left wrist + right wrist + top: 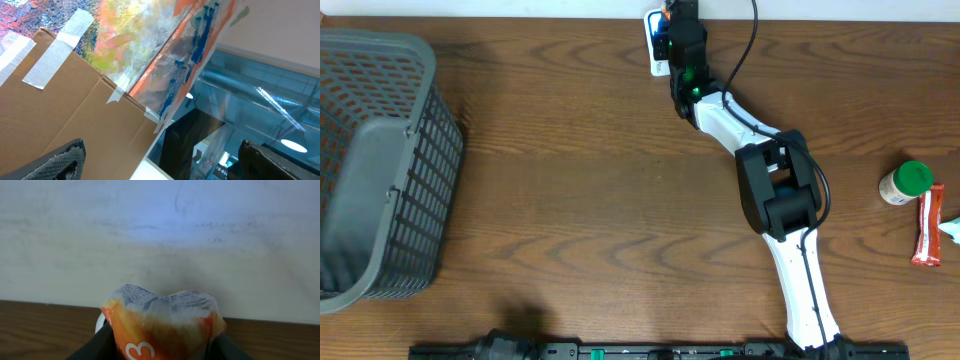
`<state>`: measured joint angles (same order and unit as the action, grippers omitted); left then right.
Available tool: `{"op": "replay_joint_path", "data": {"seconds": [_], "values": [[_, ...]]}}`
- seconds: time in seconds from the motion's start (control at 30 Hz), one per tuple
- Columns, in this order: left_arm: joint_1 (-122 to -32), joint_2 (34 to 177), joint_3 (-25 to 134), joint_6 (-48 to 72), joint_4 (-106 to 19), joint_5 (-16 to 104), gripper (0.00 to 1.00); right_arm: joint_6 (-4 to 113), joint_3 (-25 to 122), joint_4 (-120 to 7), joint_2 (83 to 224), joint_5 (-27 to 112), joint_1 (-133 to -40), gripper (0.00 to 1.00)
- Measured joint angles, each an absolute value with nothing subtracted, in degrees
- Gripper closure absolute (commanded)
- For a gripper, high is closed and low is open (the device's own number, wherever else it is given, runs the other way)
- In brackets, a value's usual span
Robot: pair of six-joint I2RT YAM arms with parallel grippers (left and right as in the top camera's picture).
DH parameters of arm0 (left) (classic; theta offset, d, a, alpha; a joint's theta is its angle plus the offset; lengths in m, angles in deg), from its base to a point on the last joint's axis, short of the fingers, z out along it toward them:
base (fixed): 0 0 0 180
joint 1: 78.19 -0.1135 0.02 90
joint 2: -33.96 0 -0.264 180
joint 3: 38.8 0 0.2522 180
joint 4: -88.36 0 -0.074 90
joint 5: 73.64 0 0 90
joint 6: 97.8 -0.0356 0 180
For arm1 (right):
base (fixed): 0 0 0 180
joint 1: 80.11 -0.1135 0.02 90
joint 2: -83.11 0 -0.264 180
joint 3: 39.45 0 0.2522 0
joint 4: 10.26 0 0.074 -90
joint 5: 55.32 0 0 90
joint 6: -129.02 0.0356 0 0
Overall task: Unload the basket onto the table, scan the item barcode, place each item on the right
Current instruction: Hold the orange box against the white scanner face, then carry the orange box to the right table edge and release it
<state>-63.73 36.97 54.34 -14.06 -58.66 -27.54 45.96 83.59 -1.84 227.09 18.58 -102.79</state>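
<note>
The right gripper (161, 349) is clamped on an orange-and-white packet (162, 322) at the far edge of the table (570, 200), just before the white wall (160, 240). The packet's long axis runs in line with the fingers, with its crimped end pointing at the wall. The left gripper (165, 165) has its jaws wide apart and holds nothing.

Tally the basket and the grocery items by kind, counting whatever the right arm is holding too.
Grey mesh basket: 1
Green-capped bottle: 1
Orange-red wrapped bar: 1
Orange-and-white crinkled packet, in the right gripper: 1
White item cut off at the picture's edge: 1
Total: 5
</note>
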Motion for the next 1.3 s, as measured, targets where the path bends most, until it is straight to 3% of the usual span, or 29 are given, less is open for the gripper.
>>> {"op": "replay_joint_path", "data": {"seconds": [0.57,0.93,1.3], "values": [[-63.73,36.97,54.34,-14.06,-58.66,-27.52,0.02,46.24,84.22,-5.3,228.84,20.35,-102.79,0.62],[-63.73,36.97,54.32,-14.06,-58.64,-27.54,0.02,48.43,83.93,-41.34,217.58,21.29,-102.79,0.66],[-63.73,36.97,54.34,-14.06,-58.64,-27.54,0.02,57.58,84.61,-84.64,189.13,20.94,-99.59,0.66]]}}
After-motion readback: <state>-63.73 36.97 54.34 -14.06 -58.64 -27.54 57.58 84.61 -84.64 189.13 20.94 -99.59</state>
